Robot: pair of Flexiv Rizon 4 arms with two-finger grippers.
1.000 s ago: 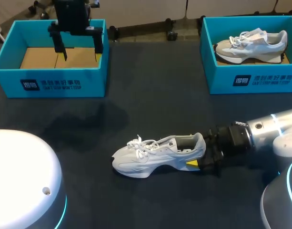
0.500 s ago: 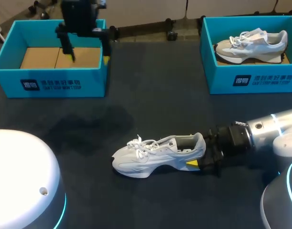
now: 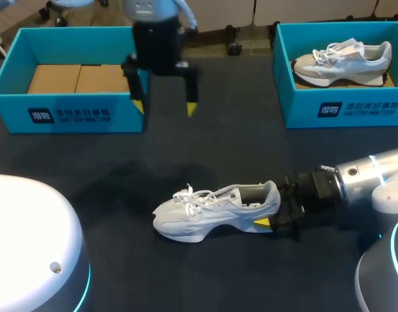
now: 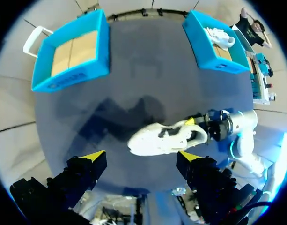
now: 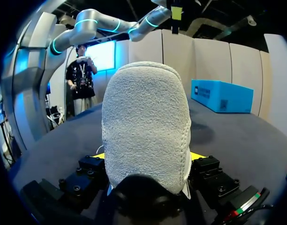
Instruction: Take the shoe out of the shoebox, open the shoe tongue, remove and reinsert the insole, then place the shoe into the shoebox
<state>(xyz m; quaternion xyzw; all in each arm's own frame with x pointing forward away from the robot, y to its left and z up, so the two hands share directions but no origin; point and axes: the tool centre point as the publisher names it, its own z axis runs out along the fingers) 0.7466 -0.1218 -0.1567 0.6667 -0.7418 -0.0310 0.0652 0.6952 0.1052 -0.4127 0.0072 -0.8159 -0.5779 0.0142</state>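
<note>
one right shoebox holds a shoe; left shoebox holds cardboard.

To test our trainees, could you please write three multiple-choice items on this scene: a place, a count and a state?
1. Where is the shoe at the right gripper? A on the table B in a box C in the air
2. How many blue boxes? A one B two C three
3. The left gripper is? A open B shut on a lace C shut on an insole
Answers: 1 A, its sole rests there; 2 B, one each side; 3 A, fingers apart, nothing between.
</note>
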